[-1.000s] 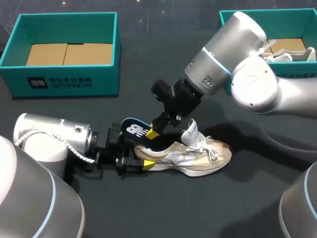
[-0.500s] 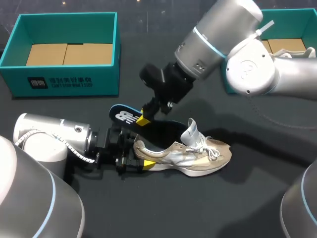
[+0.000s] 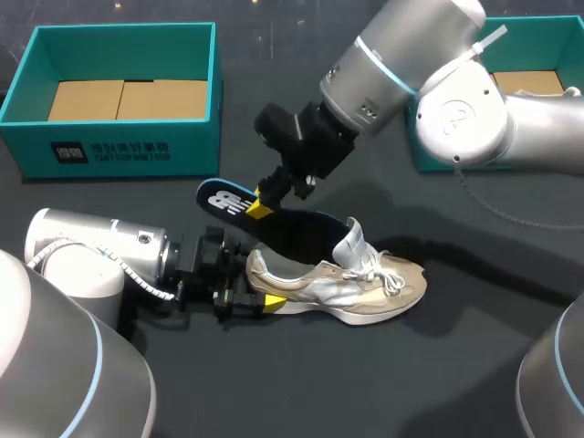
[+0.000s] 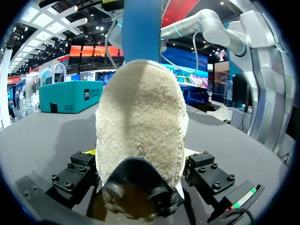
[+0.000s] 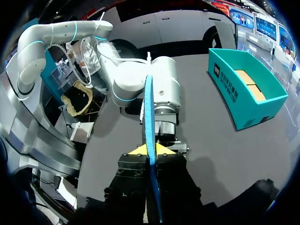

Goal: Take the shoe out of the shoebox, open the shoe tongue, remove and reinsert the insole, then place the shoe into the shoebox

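Blue insole (image 3: 224,198) tilted over shoe (image 3: 365,287) | right fingers (image 3: 260,209) pinch its edge | left fingers (image 3: 272,304) clamp shoe

Treat the bench (image 3: 383,383) as your only reference surface. In the head view you see it as a flat, matte, dark grey top, spreading from the near edge to the far side and out to the left and right. The lighting on it is diffuse. Note the soft-edged shadow (image 3: 484,274) lying right of centre, darker than the bare surface around it. In the left wrist view the bench (image 4: 42,136) reads as a paler, smooth grey plane. In the right wrist view it (image 5: 211,136) shows the same even grey.
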`<state>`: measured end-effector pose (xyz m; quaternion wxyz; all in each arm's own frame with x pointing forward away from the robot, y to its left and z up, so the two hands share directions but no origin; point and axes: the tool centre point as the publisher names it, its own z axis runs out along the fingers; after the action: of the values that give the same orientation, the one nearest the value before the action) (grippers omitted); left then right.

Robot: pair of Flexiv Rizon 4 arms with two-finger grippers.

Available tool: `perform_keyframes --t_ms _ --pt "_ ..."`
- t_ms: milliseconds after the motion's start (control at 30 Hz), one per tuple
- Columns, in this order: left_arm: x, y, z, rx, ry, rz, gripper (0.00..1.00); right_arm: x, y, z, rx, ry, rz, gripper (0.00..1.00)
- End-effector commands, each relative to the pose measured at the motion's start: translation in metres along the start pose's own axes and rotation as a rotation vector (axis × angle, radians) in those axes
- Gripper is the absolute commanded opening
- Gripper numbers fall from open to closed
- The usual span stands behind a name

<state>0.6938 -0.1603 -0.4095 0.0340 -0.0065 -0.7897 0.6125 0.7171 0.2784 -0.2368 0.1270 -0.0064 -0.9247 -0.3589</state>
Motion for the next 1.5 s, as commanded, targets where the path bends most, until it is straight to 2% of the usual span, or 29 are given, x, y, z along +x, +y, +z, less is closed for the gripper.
perform_keyframes --t_ms 33,100,133,667,700,767,833,867,1300,1400,1500 --pt "0.001 0.001 0.002 -0.002 -0.001 0.000 0.00 0.013 0.011 -0.044 -0.034 -0.004 -0.023 0.00" --pt "0.001 0.001 0.002 -0.002 -0.001 0.000 0.00 0.015 0.016 -0.060 -0.128 0.015 -0.031 0.00" --pt "0.001 0.001 0.002 -0.002 -0.001 0.000 0.00 0.017 0.021 -0.069 -0.139 0.014 -0.054 0.00" --pt "0.001 0.001 0.002 -0.002 -0.001 0.000 0.00 0.017 0.021 -0.069 -0.139 0.014 -0.054 0.00" --pt "0.001 0.001 0.002 -0.002 -0.001 0.000 0.00 0.019 0.025 -0.076 -0.148 0.020 -0.047 0.00" --pt "0.001 0.001 0.002 -0.002 -0.001 0.000 0.00 0.024 0.030 -0.089 -0.229 0.023 -0.098 0.00" --pt "0.001 0.001 0.002 -0.002 -0.001 0.000 0.00 0.030 0.031 -0.102 -0.373 0.042 -0.184 0.00" --pt "0.001 0.001 0.002 -0.002 -0.001 0.000 0.00 0.034 0.033 -0.109 -0.413 0.035 -0.232 0.00" --pt "0.001 0.001 0.002 -0.002 -0.001 0.000 0.00 0.034 0.033 -0.109 -0.413 0.035 -0.232 0.00" --pt "0.001 0.001 0.002 -0.002 -0.001 0.000 0.00 0.044 0.030 -0.128 -0.505 -0.014 -0.221 0.00" --pt "0.001 0.001 0.002 -0.002 -0.001 0.000 0.00 0.057 0.025 -0.145 -0.559 -0.005 -0.192 0.00"
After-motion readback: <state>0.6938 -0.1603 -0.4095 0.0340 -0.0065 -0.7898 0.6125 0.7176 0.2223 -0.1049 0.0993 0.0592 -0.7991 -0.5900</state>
